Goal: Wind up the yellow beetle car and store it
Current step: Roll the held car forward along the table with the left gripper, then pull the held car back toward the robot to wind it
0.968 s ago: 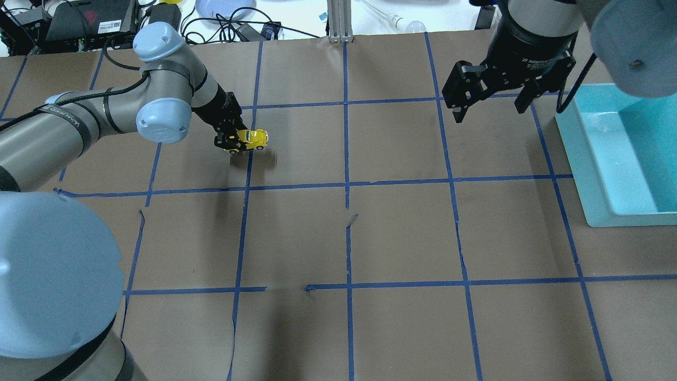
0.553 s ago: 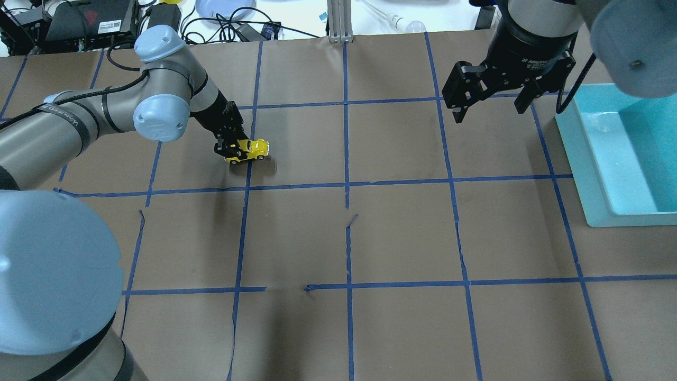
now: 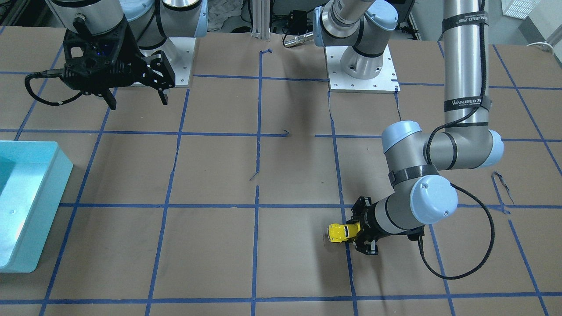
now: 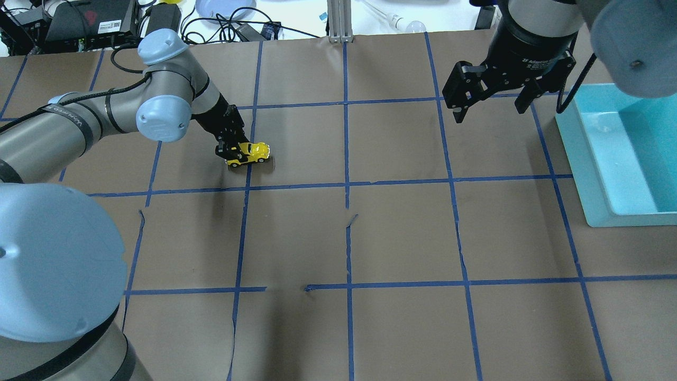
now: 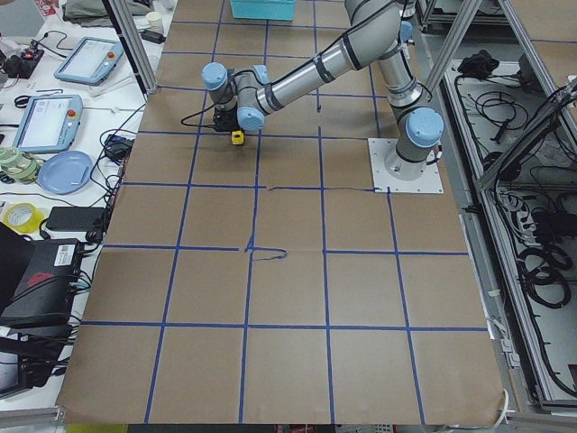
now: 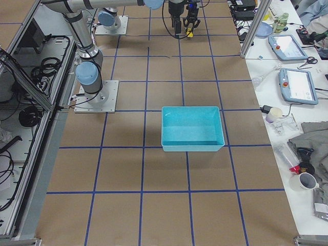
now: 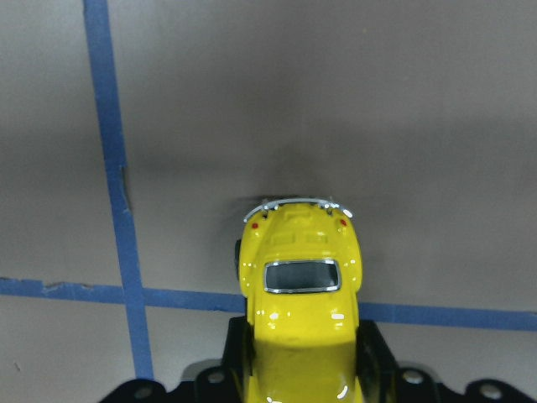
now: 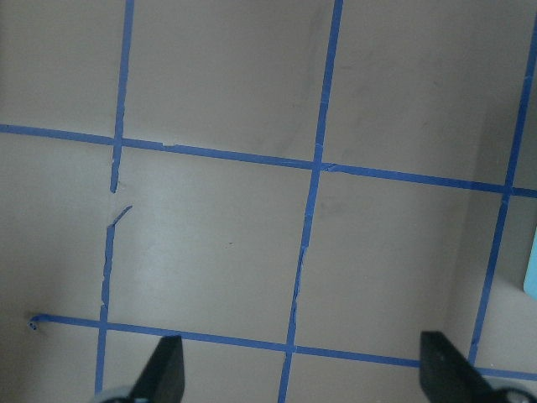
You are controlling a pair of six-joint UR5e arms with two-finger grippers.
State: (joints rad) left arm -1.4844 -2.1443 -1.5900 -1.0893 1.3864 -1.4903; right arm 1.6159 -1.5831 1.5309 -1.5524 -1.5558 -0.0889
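Note:
The yellow beetle car (image 4: 253,153) is held in my left gripper (image 4: 232,152), low over the brown table surface, and it sticks out past the fingertips. In the left wrist view the car (image 7: 299,285) fills the lower middle between the black fingers, above a blue tape line. The front-facing view shows the car (image 3: 339,232) at the tip of the left gripper (image 3: 356,232). My right gripper (image 4: 489,103) is open and empty, high over the table's far right, next to the teal bin (image 4: 624,153). In the right wrist view its fingertips (image 8: 168,369) stand wide apart.
The teal bin (image 3: 26,202) stands at the table's right edge as seen from overhead. Blue tape lines form a grid on the brown paper. Cables, a monitor and a plate lie beyond the far table edge (image 4: 222,21).
My left gripper has lowered and shifted slightly with the car, closer to the table surface. The right arm has not moved.

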